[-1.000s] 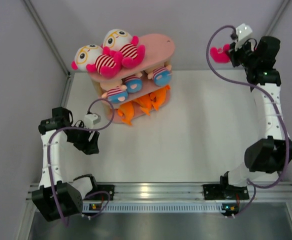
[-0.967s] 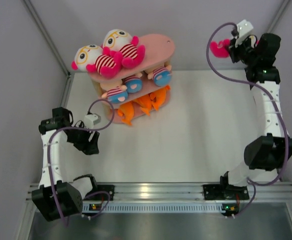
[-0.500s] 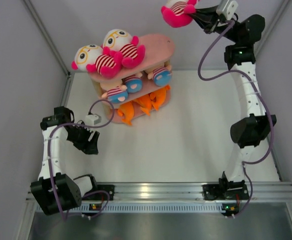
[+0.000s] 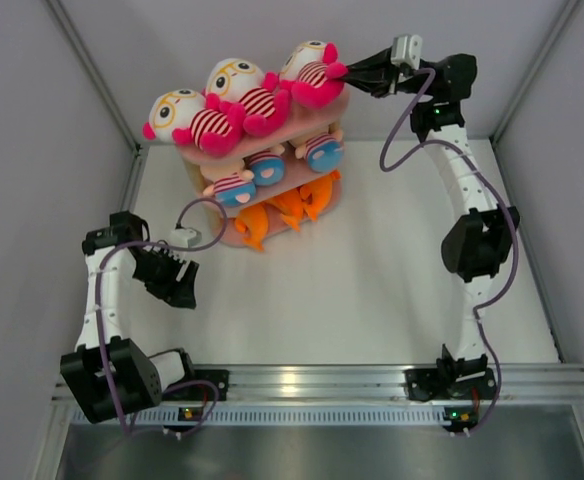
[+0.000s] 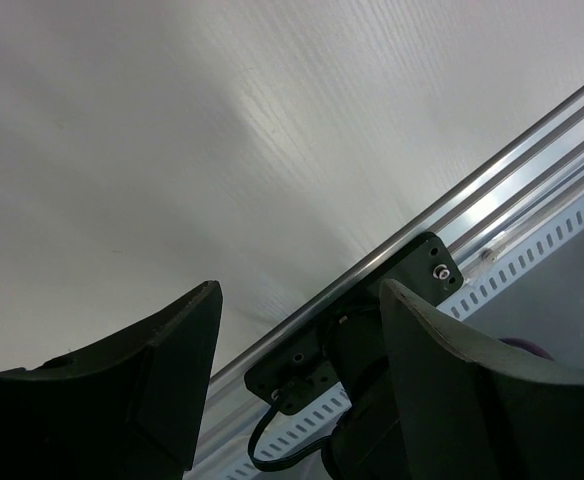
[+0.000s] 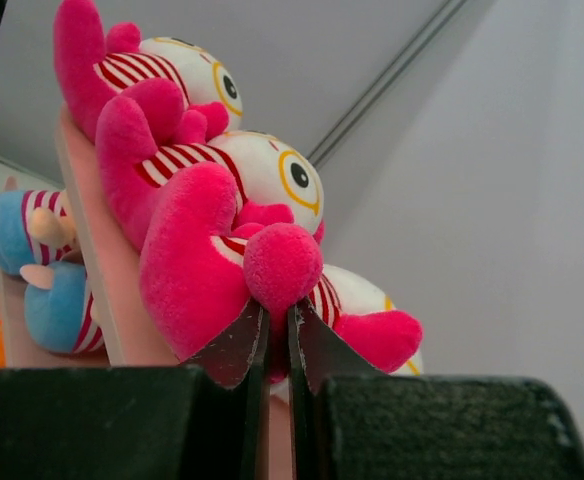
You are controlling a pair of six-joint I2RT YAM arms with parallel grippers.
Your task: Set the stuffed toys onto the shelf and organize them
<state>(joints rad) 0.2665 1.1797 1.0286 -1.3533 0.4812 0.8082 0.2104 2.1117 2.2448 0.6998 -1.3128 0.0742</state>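
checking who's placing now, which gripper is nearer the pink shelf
Right. The right gripper is at the shelf top board, shut on a white-headed doll by its magenta limb. The left gripper hangs open over the table, off the shelf's near left.

Shelf: pink, three oval tiers on light wooden posts, upright.
Top tier: three white-headed dolls with yellow glasses, striped shirts and magenta limbs, in a row: left doll, middle doll, right doll. The right doll's limb is pinched by the right gripper.
Middle tier: three peach-headed dolls with blue bottoms.
Bottom tier: orange sharks.
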